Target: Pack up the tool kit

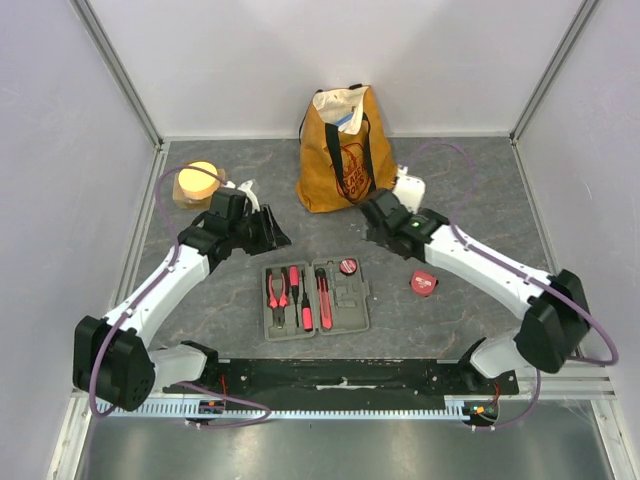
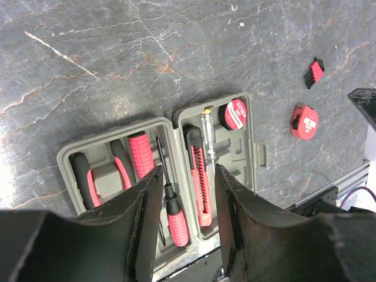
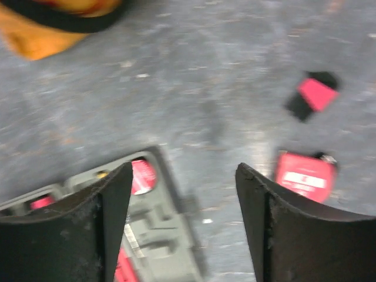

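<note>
Case: the flat grey plastic hinged case [image 1: 350,300] lies open on the dark marbled worktop [image 1: 480,200], midway between the two arms and close to their bases.
Filled slots: red-and-black pliers [image 1: 277,290] and red-handled screwdrivers [image 1: 298,300] sit in the left half. A red-and-black utility knife [image 1: 323,295] and a round red-topped disc [image 1: 348,266] sit in the right half.
Loose parts: a red square tape measure [image 1: 424,282] sits on the worktop to the right of the case, apart from it. A small red-and-black piece [image 2: 315,71] lies farther out.
Right claw: the right claw [image 3: 183,170] has its jaws wide apart and empty. It hangs over bare worktop between the case's right edge and the tape measure, which lies just outside its right finger in the wrist view.
Left claw: the left claw [image 2: 188,173] has its jaws partly apart and holds nothing. It is above the case, with the knife framed between its fingers.
Step in hand: probably fetching the tape measure for the empty moulded recess in the right half.
Doing it well: shift the right claw sideways until the tape measure is centred between the jaws, descend straight and grip across its flat sides. Then lower it squarely into the recess.
Risk: a corner grip may let it twist, and nudging the case would shift the seated tools.
Beyond: a mustard-yellow tote bag [image 1: 345,150] stands at the far side, well clear.
</note>
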